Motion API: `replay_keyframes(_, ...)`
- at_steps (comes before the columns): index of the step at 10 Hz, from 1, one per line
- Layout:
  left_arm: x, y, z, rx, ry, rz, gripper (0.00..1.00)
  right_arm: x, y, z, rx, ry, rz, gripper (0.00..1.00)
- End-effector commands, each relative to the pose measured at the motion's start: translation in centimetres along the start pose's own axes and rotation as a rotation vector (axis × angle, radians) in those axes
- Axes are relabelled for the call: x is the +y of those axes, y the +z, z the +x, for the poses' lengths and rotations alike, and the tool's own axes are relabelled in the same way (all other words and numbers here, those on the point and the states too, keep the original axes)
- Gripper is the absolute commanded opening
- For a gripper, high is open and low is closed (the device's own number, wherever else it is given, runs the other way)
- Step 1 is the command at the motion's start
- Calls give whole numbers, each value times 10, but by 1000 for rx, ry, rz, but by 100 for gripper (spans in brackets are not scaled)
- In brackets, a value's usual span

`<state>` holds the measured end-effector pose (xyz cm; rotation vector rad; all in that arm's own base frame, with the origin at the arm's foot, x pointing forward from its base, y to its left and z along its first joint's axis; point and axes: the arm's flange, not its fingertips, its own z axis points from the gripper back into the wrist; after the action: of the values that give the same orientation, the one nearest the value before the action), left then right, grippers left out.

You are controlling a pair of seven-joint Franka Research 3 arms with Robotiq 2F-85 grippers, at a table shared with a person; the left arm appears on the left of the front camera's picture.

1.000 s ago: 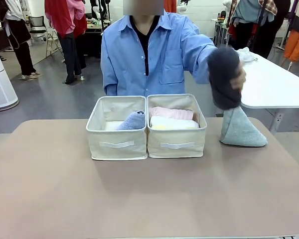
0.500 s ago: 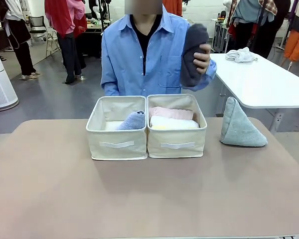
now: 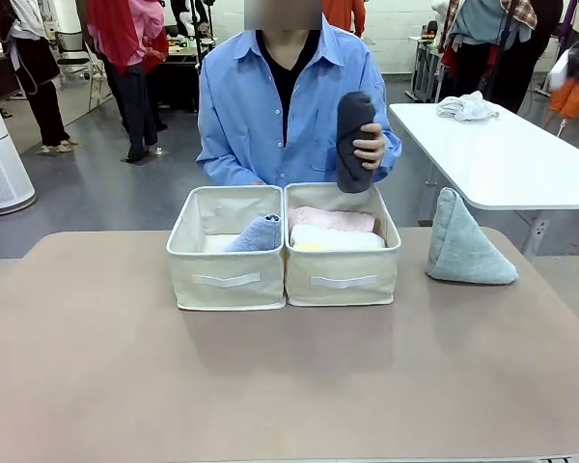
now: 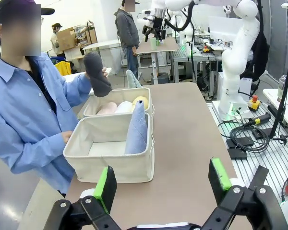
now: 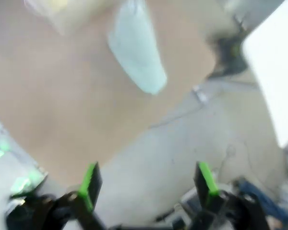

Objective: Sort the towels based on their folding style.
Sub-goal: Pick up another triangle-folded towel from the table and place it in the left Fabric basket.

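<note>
1. The person's hand (image 3: 372,147) grips the dark grey roll (image 3: 353,141) upright in the air, above the far rim of the right bin (image 3: 343,281) and clear of what lies in it
2. In the left wrist view the same dark grey roll (image 4: 97,74) is tilted in the raised hand, over the farther of the two bins
3. Two cream fabric bins stand side by side and touching in the middle of the counter (image 3: 270,386); the left bin (image 3: 226,281) holds the periwinkle cone (image 3: 257,234), which leans against the wall shared by the two bins
4. The right bin holds the pink roll (image 3: 330,219) at the back and the white roll (image 3: 334,236) in front of it, both lying flat; the yellow roll (image 4: 140,102) lies beside the white one at the bin's end, best seen from the left wrist
5. The pale teal cone (image 3: 463,249) stands upright on the counter, to the right of the right bin and apart from it
6. The left fingers (image 4: 104,184) are spread wide with nothing between them, over the counter's edge and aimed at the bins
7. The right fingers (image 5: 90,184) are also spread wide and empty; the view is blurred, with the teal cone farther off on the counter
8. A whitish cloth heap (image 3: 466,106) lies on the white counter (image 3: 521,164) behind
</note>
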<state>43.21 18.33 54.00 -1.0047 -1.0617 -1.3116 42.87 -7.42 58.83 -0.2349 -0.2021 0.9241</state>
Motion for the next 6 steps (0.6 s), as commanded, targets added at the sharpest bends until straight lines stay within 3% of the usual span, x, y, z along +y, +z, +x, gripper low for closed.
replay_keyframes(1,-2,1,2,-3,0,1,100,9,-24,5,186,120,5,100)
replay_keyframes(2,-2,1,2,-3,0,1,100,16,-28,1,121,83,93,100)
replay_keyframes(3,-2,1,2,-3,0,1,100,7,-14,7,115,67,-19,100)
replay_keyframes(6,-2,1,2,-3,0,1,100,7,-14,7,115,67,-19,100)
